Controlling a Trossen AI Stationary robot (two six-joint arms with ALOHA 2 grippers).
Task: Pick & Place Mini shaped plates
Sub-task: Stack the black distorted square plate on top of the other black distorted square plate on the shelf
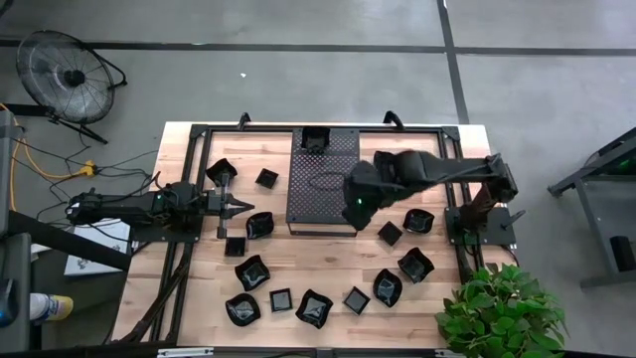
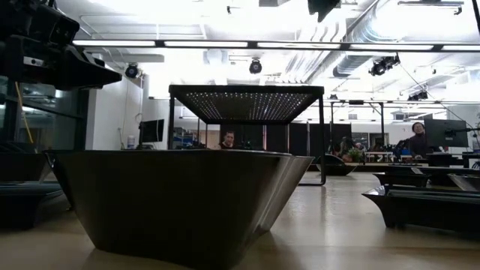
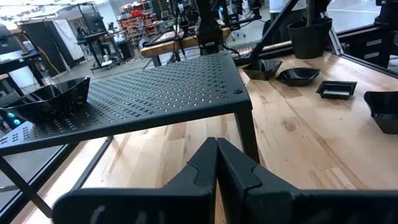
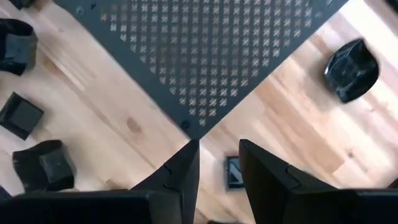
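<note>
Right gripper (image 1: 355, 211) hangs over tray corner, jaws apart, empty; plates not yet grasped.
Mini plates (image 1: 251, 271) lie scattered on the bench (image 1: 328, 278) around the perforated tray (image 1: 323, 194), one on the tray's far end (image 1: 315, 139). Likely light, stiff, glossy and slippery, breakable; pinch a raised rim. Small square plate (image 4: 232, 172) sits below the parted fingers, untouched. Left gripper (image 1: 246, 205) clenched, holding nothing, beside the tray.
</note>
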